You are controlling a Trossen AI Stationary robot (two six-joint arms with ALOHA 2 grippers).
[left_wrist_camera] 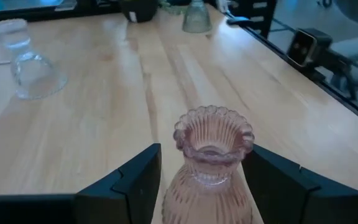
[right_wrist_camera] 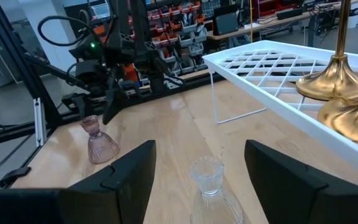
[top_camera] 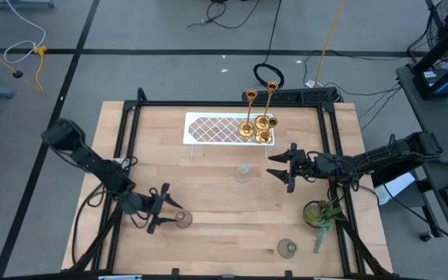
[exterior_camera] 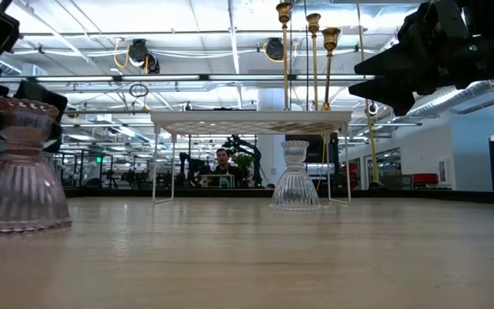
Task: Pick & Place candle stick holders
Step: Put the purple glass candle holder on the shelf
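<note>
A pink ribbed glass cup (left_wrist_camera: 209, 174) stands upright on its wide base on the table, near the front left (top_camera: 183, 219). My left gripper (left_wrist_camera: 204, 149) is open, one finger on either side of the cup; I see no touch. A clear glass cup (right_wrist_camera: 209, 183) stands at the table's middle (top_camera: 243, 173). My right gripper (top_camera: 275, 166) is open and empty, just right of it. Three gold candlesticks (top_camera: 259, 124) stand on the right end of the white lattice tray (top_camera: 208, 128). A green glass cup (top_camera: 288, 249) stands near the front edge.
A green leafy plant (top_camera: 321, 214) stands at the right, near my right arm. The tray stands on thin wire legs (exterior_camera: 157, 159) at the table's far side. A black frame (top_camera: 131, 117) runs round the table. A person (exterior_camera: 222, 161) shows in the room behind.
</note>
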